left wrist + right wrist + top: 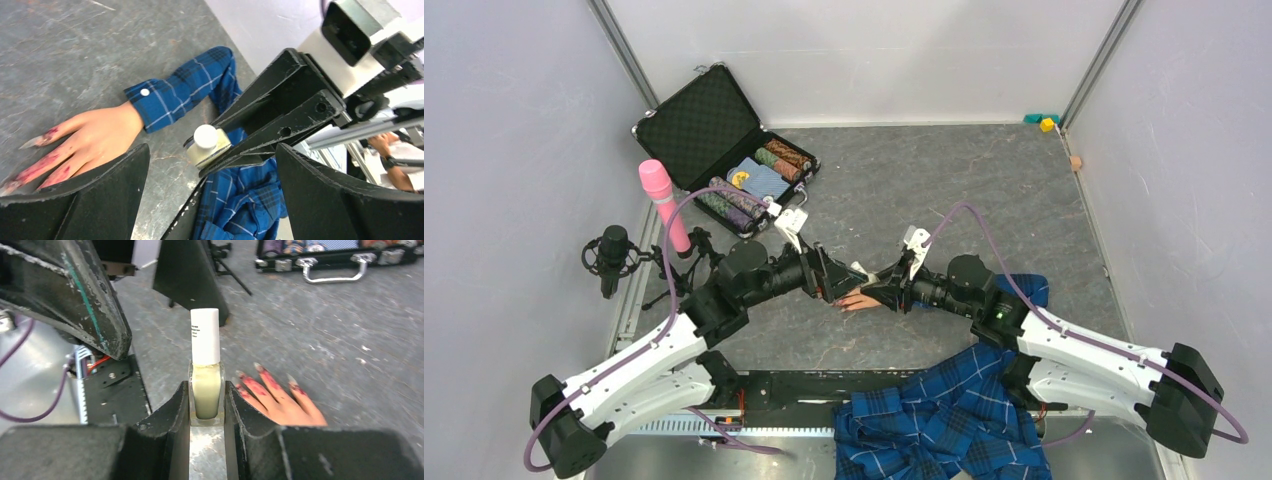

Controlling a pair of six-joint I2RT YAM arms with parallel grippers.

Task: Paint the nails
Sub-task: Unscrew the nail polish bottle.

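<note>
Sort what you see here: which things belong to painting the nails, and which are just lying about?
Belongs to the job: nails, mannequin hand, white-capped bottle gripped by the right gripper, open left gripper.
Lying about: open black case, pink microphone, black microphone, small coloured blocks.

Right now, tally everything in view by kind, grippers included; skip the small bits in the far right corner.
Grippers: 2 (left gripper, right gripper)
Microphones: 2 (pink microphone, black microphone)
Mannequin hand: 1
Polish bottle: 1
Open case: 1
Plaid shirt: 1
Total: 8
</note>
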